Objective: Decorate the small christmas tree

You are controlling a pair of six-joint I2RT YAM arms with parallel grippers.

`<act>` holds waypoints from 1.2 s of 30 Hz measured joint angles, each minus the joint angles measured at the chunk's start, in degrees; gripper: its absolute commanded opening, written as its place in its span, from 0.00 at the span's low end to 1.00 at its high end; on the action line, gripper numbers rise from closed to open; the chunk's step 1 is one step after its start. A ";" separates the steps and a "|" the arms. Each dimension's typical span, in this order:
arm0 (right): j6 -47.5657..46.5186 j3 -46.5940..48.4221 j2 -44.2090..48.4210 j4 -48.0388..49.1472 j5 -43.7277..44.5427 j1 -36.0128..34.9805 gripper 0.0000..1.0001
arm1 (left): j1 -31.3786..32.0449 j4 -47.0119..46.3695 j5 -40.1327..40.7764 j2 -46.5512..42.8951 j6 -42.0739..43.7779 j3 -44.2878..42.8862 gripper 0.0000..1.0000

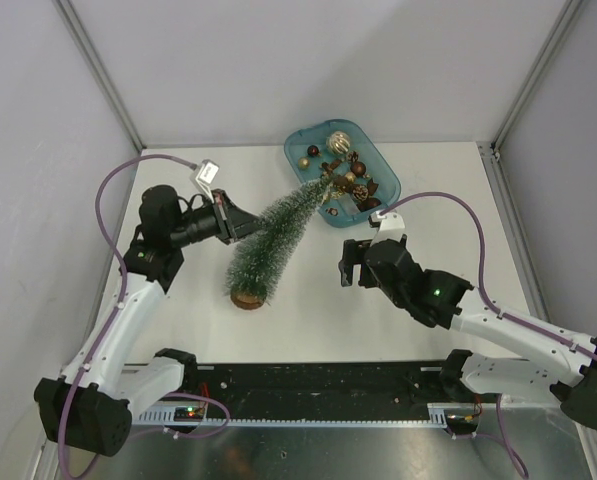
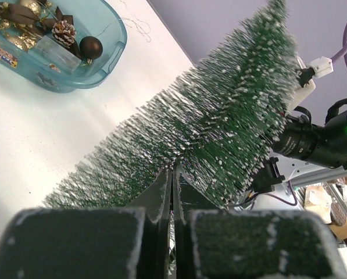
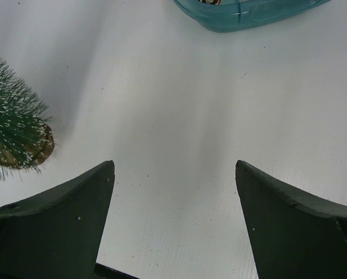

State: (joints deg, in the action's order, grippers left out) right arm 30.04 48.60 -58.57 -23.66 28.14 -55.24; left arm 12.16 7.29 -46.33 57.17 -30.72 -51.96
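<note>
Green bristles (image 2: 219,133) yield; hold the light small christmas tree (image 1: 273,238) well above its wooden base (image 1: 248,298). Your left fingers (image 2: 157,195) are closed, right fingers (image 3: 63,232) open.

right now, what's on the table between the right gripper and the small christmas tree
Nothing. Only bare white table separates the open right gripper from the small christmas tree, as the right wrist and top views show.

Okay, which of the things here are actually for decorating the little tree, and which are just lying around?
For the job:
- small christmas tree
- teal tray of ornaments, among them a pine cone and a dark ball
- left gripper, shut against the tree's bristles
- right gripper, open and empty

Just lying about:
- purple cable
- white connector on it
</note>
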 measured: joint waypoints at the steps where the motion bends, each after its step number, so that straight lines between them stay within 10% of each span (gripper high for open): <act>1: 0.00 0.00 0.00 0.00 0.00 0.00 0.89 | 0.00 -0.02 -0.02 -0.20 -0.20 0.28 0.01; 36: 0.02 0.00 0.00 0.07 -0.07 0.15 0.89 | 0.09 -5.46 1.20 -5.27 -2.75 10.64 0.25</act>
State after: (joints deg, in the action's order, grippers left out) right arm 30.06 48.60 -58.57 -23.59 28.08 -55.09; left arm 12.25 1.83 -45.12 51.90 -33.47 -41.32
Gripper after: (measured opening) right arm 0.893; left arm 0.243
